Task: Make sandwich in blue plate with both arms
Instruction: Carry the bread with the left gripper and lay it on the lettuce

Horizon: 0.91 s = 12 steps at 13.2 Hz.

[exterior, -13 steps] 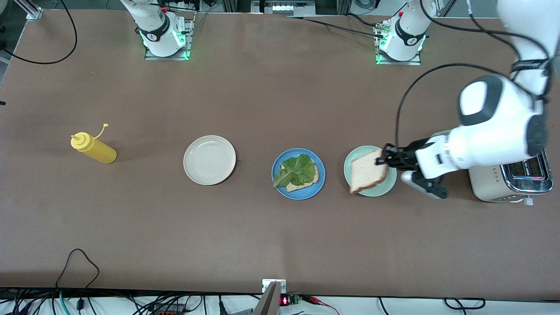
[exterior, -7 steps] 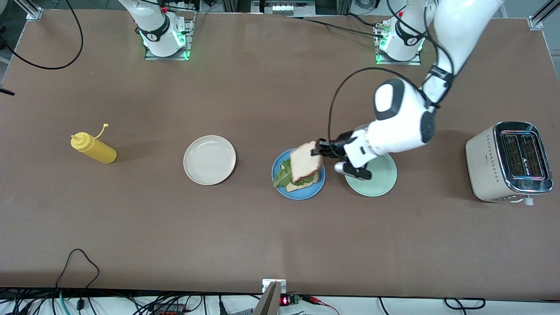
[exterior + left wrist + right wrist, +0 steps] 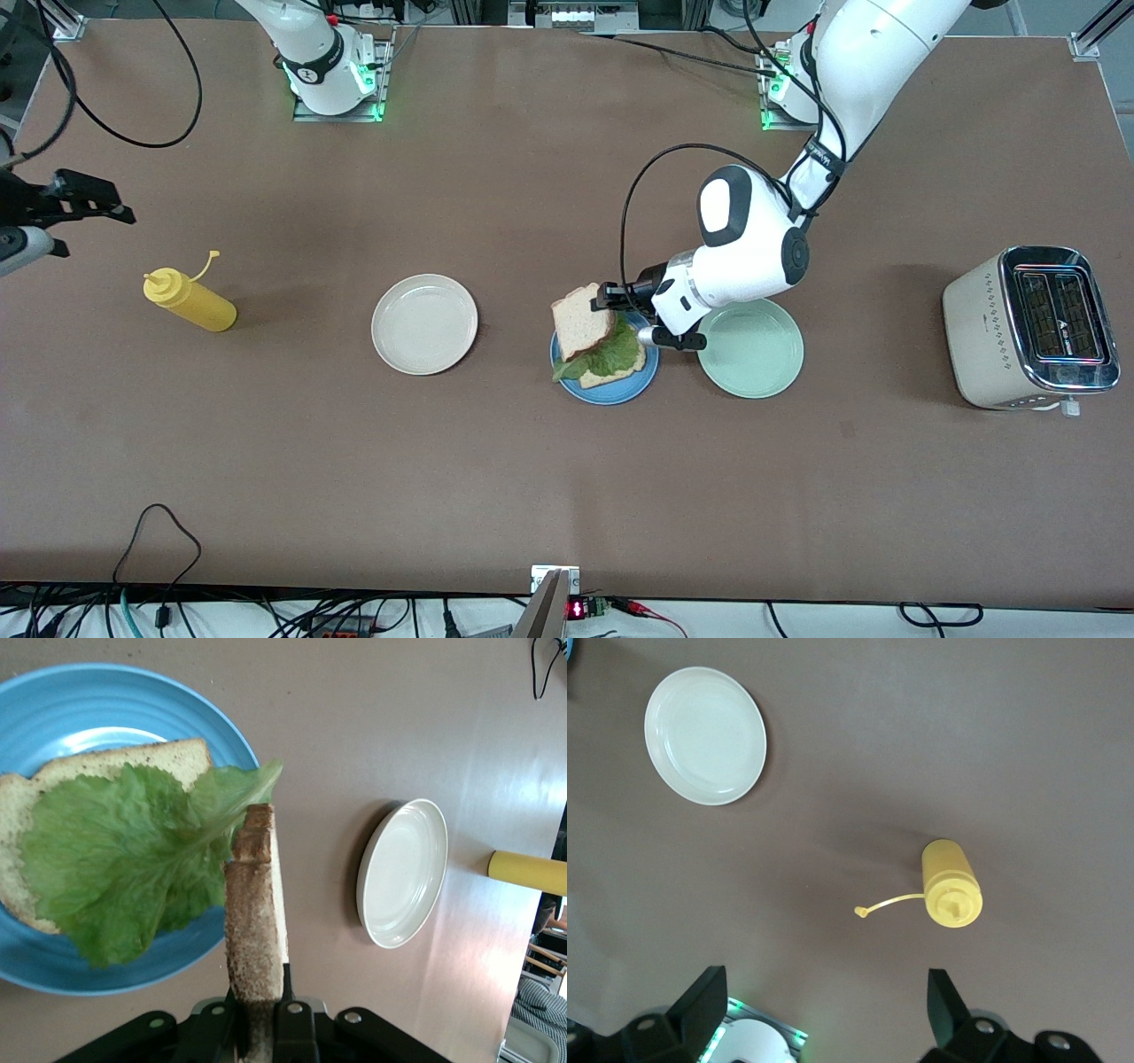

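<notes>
So the left arm is reaching down across the surface, its tool [image 3: 609,299] clamped on one toast slice [image 3: 582,320] held on edge over the blue plate [image 3: 604,385]. That plate already carries a second slice [image 3: 106,766] under one lettuce leaf [image 3: 609,353]. Right tool [image 3: 84,206] waits with fingers spread, over the right arm's end, above the yellow bottle [image 3: 189,301]. Three plates total: blue, cream [image 3: 424,323], pale green [image 3: 750,347]. One toaster [image 3: 1028,328].
</notes>
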### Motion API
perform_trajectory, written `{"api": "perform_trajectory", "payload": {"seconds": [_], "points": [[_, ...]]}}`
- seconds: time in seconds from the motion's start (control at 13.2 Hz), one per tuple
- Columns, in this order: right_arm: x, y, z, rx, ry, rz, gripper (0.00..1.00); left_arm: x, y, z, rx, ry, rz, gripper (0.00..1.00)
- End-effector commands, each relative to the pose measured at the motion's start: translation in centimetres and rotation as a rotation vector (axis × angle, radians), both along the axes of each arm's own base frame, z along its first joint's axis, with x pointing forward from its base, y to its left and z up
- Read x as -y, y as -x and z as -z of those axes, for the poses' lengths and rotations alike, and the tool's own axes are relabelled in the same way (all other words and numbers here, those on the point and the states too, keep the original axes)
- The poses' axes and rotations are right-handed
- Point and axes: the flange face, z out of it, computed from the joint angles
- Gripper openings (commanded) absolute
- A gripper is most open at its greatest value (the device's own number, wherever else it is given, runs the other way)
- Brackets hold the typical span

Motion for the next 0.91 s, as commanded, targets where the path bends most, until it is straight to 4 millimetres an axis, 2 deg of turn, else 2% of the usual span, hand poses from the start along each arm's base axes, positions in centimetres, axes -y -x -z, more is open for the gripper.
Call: {"api": "perform_trajectory", "payload": {"seconds": [0.0,0.15,0.3,0.46,0.53,0.68,0.76,0.84], "points": [[-0.8,0.5,-0.1,-0.007,0.041,0.095,1.00,-0.8,-1.8,-1.0,0.027,0.017,-0.036,0.01],[-0.7,0.8,-0.9,0.004,0.073,0.185,1.00,-1.2,-2.0,-0.6,0.027,0.013,-0.038,0.01],[-2.1,0.8,-1.4,0.021,0.077,0.164,1.00,-1.6,-2.2,-0.2,0.050,0.014,-0.014,0.01],[-1.8,0.6,-1.1,0.019,0.072,0.163,1.00,-2.2,-2.3,1.5,0.052,0.007,0.001,0.01],[-1.3,0.5,-1.0,0.017,0.077,0.172,1.00,-2.2,-2.2,2.1,0.051,0.006,0.010,0.05],[-1.0,0.4,-0.8,0.014,0.081,0.179,1.00,-3.5,-2.7,3.1,0.067,-0.009,0.022,0.35],[-0.6,0.1,-0.1,0.008,0.081,0.187,1.00,-4.3,-3.1,3.6,0.079,-0.008,0.029,0.64],[0.5,-0.2,0.3,0.012,0.076,0.205,1.00,-5.3,-3.4,4.3,0.084,-0.010,0.030,0.81]]}}
